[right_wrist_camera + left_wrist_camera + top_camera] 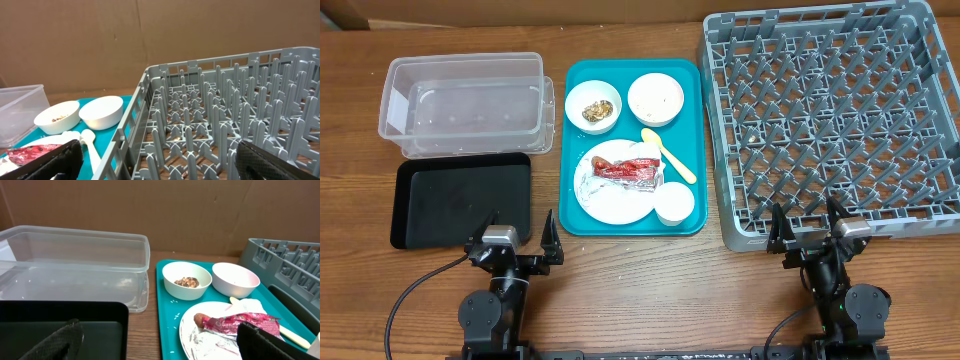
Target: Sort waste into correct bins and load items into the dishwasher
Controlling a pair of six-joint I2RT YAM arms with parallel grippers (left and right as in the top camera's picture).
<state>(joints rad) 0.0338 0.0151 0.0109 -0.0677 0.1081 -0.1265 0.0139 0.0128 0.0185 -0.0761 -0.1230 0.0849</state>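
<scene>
At the far left stands the tub (465, 105), a clear plastic rectangle with rounded corners and nothing inside. Just in front of it lies the black tray (460, 200), shallow, matte and rectangular. The left gripper (520, 232) is held well above the table at the near edge of this tray. Its two dark fingers are spread wide and they hold nothing.

In the middle is a teal tray (623, 72) of smooth plastic. At its back stand two round white bowls, side by side. The left bowl (593, 105) has brown lumps (187, 282) in it, and the right bowl (655, 98) looks empty. In front of them lies the white plate (610, 205) with the red wrapper (630, 170) on it, crinkled, with silver foil at its edge. A yellow spoon (668, 155) lies slanted beside the plate, and a small white cup (674, 204) touches the plate's right rim. A few white grains (175, 316) lie on the teal floor.

At the right sits the rack (820, 130), large, square and grey, with a grid floor and many upright pegs. Nothing is loaded in it. The right gripper (805, 222) is at its near edge, fingers also apart and empty.

The table (650, 290) is of brown wood with visible grain. Behind it stands a plain wall of brown cardboard (200, 210).
</scene>
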